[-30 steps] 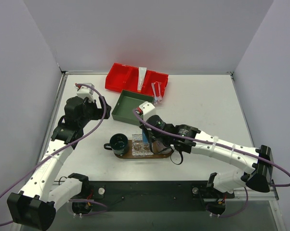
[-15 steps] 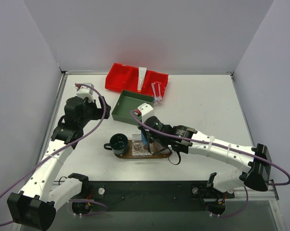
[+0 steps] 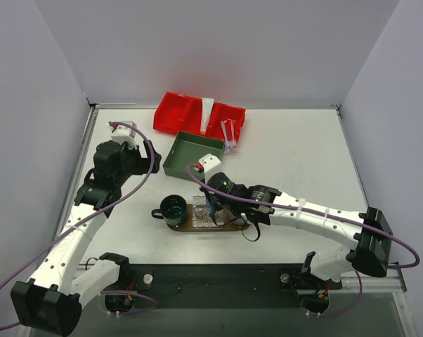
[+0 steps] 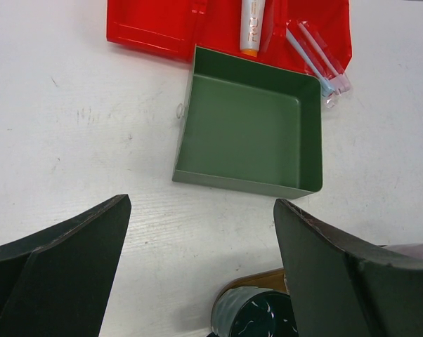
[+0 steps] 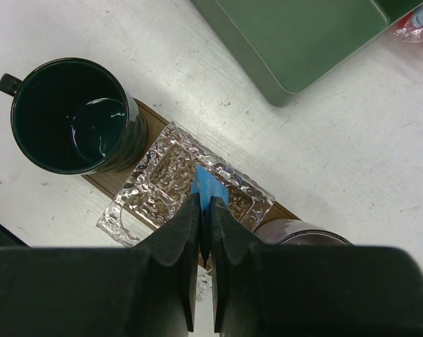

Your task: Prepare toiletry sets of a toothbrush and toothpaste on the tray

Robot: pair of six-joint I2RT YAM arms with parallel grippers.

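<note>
The right gripper (image 5: 205, 203) pinches the blue tube (image 5: 210, 185) between nearly closed fingers, holding it over a clear crinkled dish (image 5: 155, 191) on the wooden tray (image 5: 107, 186). The dish sits between a dark green mug (image 5: 74, 116) and a brown mug (image 5: 303, 235). The left gripper (image 4: 201, 203) hangs above the white table (image 4: 78, 133) with its jaws spread wide and nothing between them, near the green box (image 4: 246, 133). The white tube (image 4: 252, 27) lies in the red bin (image 4: 155, 24) beyond the box. The two toothbrushes (image 4: 317, 60) rest at the bin's right end, poking past its near edge.
</note>
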